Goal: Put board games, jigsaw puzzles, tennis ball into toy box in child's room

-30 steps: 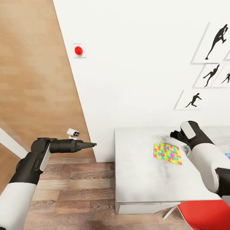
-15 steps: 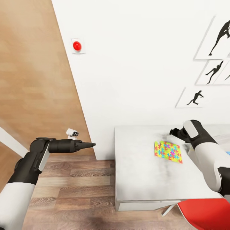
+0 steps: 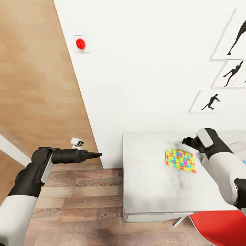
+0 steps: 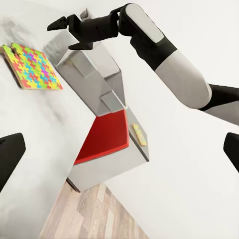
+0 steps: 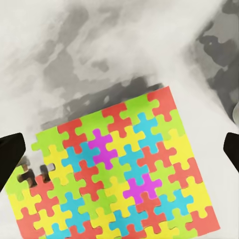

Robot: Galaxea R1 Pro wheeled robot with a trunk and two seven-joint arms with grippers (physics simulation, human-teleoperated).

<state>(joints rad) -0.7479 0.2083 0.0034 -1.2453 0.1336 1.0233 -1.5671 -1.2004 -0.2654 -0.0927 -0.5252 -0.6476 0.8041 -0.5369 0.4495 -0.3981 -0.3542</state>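
One jigsaw puzzle [image 3: 180, 160], a flat square of bright interlocking pieces, lies on the pale grey table [image 3: 150, 191]. My right gripper [image 3: 187, 140] hovers open just beyond the puzzle's far right corner. The right wrist view looks down on the puzzle [image 5: 119, 174], and the right gripper [image 5: 119, 152] has its dark fingertips [image 5: 10, 154] spread wide with nothing held. My left gripper [image 3: 98, 155] is held out over the wood floor, left of the table and well away from the puzzle. The left gripper [image 4: 119, 152] is open and empty. The left wrist view also takes in the puzzle [image 4: 30, 67] and the right gripper [image 4: 67, 34].
A red chair [image 3: 218, 225] stands at the table's near right corner. The white wall [image 3: 143, 85] rises right behind the table, with framed silhouettes [image 3: 208, 101] and a red button [image 3: 80, 43]. A blue sliver [image 3: 243, 162] peeks past my right arm. Wood floor [image 3: 78, 201] spreads to the left.
The whole head view has shifted slightly, so the camera moved. Both arms keep nearly the same place relative to the table and the puzzle. Nothing was picked up or let go.
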